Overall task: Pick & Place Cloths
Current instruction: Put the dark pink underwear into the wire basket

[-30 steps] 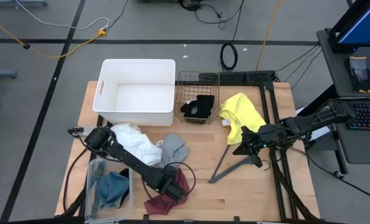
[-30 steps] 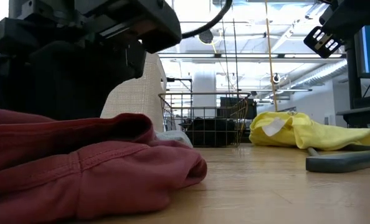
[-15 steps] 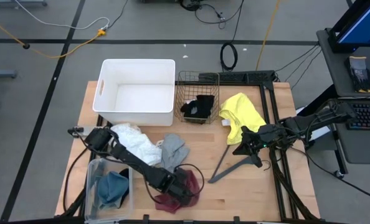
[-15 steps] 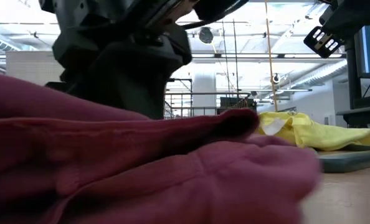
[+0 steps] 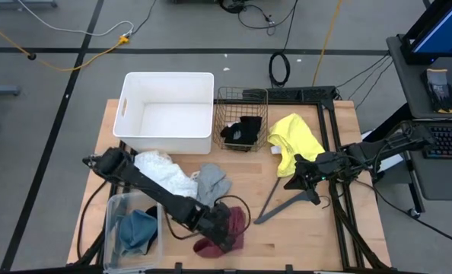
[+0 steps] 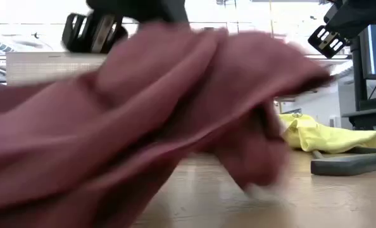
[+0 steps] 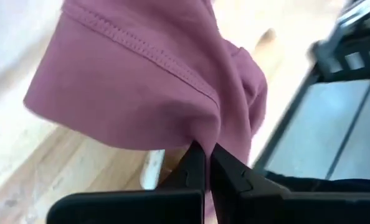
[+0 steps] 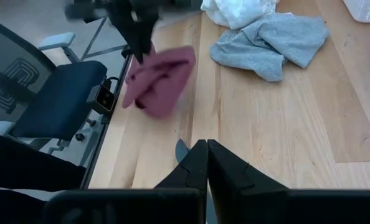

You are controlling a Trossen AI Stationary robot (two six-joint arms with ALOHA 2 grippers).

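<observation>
My left gripper (image 5: 224, 227) is near the table's near edge, shut on the maroon cloth (image 5: 230, 228), which fills the low view (image 6: 175, 107). My right gripper (image 5: 293, 181) is shut and hovers at the table's right side, beside the yellow cloth (image 5: 293, 141) and above the grey hanger (image 5: 283, 205). The white cloth (image 5: 165, 173) and the grey cloth (image 5: 212, 183) lie side by side on the table's middle. A black cloth (image 5: 243, 131) sits in the wire basket. A teal cloth (image 5: 137, 228) lies in the clear bin. My left gripper pinches a gathered fold of the maroon cloth (image 7: 200, 134) between its two fingers (image 7: 194, 165), coming from above. The cloth hangs bunched and slack below the gripper (image 8: 157, 81). In the right wrist view it looks raised off the wood.
A white bin (image 5: 167, 113) and a wire basket (image 5: 243, 99) stand along the far edge. A clear bin (image 5: 113, 221) sits at the near left corner. Bare wood shows between the grey cloth and the hanger. A dark chair (image 8: 54, 99) stands beyond the near edge.
My left gripper has moved toward the table's right along the near edge and has risen, closing shut. The maroon cloth, which lay flat on the wood, has been gathered up and lifted with it, and now swings below the fingers.
</observation>
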